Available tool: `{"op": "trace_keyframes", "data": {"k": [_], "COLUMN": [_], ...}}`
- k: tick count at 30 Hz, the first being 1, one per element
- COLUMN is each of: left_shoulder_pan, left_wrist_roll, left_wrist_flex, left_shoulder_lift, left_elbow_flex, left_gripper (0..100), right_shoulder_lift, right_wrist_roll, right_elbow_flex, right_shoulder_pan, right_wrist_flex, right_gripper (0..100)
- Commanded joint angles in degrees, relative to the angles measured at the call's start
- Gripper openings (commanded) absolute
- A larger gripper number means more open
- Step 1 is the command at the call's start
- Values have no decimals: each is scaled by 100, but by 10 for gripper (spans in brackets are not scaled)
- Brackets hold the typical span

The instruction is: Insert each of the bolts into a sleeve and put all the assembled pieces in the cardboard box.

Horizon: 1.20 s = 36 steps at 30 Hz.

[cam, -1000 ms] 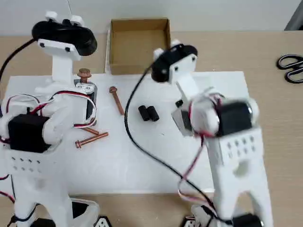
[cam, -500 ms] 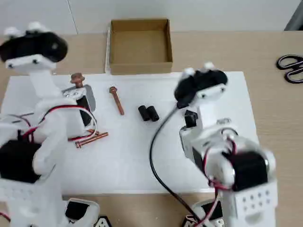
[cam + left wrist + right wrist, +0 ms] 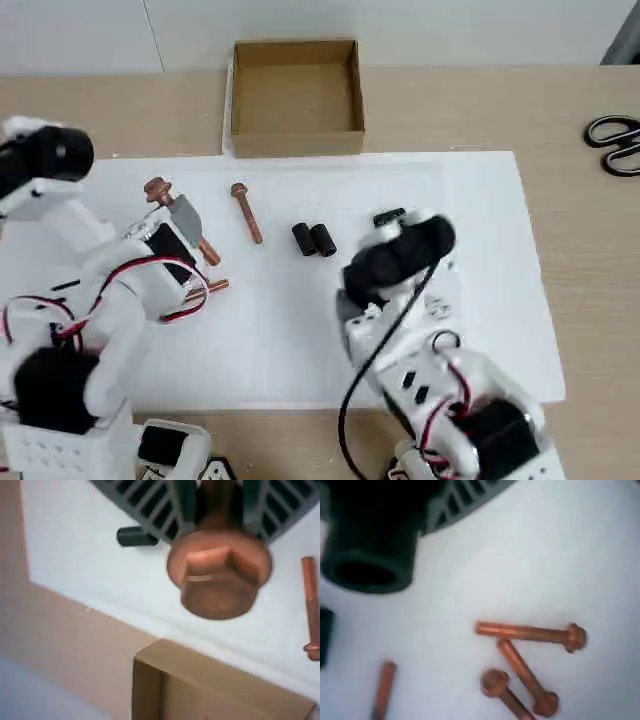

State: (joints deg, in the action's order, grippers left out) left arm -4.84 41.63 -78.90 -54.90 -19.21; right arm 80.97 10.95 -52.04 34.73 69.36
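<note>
My left gripper (image 3: 182, 217) is shut on a copper bolt (image 3: 157, 189), holding it above the left side of the white sheet (image 3: 490, 200). In the left wrist view the bolt's head (image 3: 220, 575) juts out between the grey fingers (image 3: 145, 505). My right gripper (image 3: 390, 218) is shut on a black sleeve (image 3: 370, 545) over the sheet's middle right. Two more black sleeves (image 3: 313, 240) lie side by side at the centre. A loose bolt (image 3: 245, 211) rests left of them. Further bolts (image 3: 205, 290) lie partly under the left arm. The open cardboard box (image 3: 297, 95) stands beyond the sheet.
Scissors (image 3: 615, 142) lie on the wooden table at the far right. The right wrist view has three copper bolts (image 3: 530, 632) in a loose cluster on the sheet, plus the end of another (image 3: 382, 687). A box corner (image 3: 200, 690) sits near the held bolt.
Both arms have folded back toward the near edge. The left gripper's bolt has come nearer and tilted. The right gripper still holds its sleeve over the sheet's middle right.
</note>
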Motion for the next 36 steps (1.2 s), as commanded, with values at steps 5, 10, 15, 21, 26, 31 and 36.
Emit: {"op": "trace_keyframes", "data": {"k": [5,10,15,21,26,31,36], "left_shoulder_pan": [-818,-1433,-1670,-2022,-2215,-2505,-2567], "left_wrist_roll": [105,88,-273,-404,-396,-404,-404], "left_wrist_flex": [1363,2004,2303,2435,2664,2655,2602], "left_shoulder_lift": [-1459,-2409,-2980,-3112,-3112,-3112,-3103], "left_elbow_flex": [-1525,-2589,-3169,-3433,-3407,-3398,-3398], "left_gripper": [5,5,5,5,5,5,5], "right_shoulder_lift": [927,1420,2000,2290,2273,2264,2273], "right_wrist_roll": [53,-149,-475,-721,-730,-730,-730], "right_elbow_flex": [-607,-993,-1451,-1749,-1785,-1793,-1793], "right_shoulder_pan": [365,840,1218,1499,1516,1499,1490], "right_wrist_flex": [-673,-699,-708,-716,-796,-831,-831], "right_gripper": [4,4,4,4,4,4,4]}}
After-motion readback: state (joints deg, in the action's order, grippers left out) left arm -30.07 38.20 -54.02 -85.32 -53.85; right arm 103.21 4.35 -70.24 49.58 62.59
